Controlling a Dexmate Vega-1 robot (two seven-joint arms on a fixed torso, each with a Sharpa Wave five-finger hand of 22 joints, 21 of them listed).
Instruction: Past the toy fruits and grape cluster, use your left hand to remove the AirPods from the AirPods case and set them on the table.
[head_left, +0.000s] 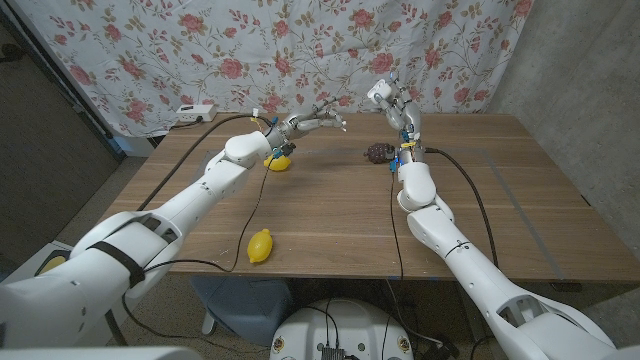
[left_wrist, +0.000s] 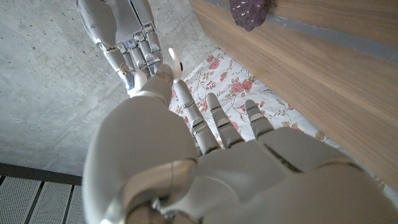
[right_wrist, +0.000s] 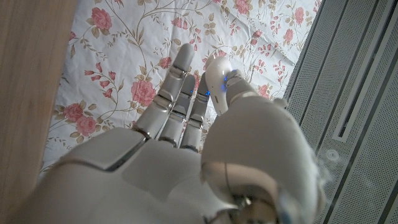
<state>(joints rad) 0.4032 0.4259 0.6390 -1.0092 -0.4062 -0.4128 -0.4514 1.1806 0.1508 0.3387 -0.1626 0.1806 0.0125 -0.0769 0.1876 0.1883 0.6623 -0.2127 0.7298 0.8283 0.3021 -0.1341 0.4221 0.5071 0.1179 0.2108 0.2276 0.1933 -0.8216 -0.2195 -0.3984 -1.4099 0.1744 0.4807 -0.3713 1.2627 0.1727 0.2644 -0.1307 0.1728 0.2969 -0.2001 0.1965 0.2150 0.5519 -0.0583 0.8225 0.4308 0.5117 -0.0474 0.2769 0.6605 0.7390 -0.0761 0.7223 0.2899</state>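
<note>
I've got the right robot hand (head_left: 388, 97) gripping AirPods case (right_wrist: 217, 73) aloft; left robot hand (head_left: 318, 121) pinching an AirPod (left_wrist: 175, 61), above desk (head_left: 330, 215).

Wooden table (head_left: 330, 215) lay below the left hand's fingers (head_left: 330, 122) and the right hand's fingers (head_left: 392, 82). Floral cloth (head_left: 200, 50) hung behind both sets of fingertips, also seen past them in the wrist views (left_wrist: 217, 68) (right_wrist: 124, 50). White power strip (head_left: 193, 113) sat well to the outer side of the left fingers, at the table's far edge. Concrete wall (head_left: 570, 60) stood beyond the right fingers' outer side. Grey ribbed panel (right_wrist: 354, 93) was beside the right fingers in the right wrist view.
</note>
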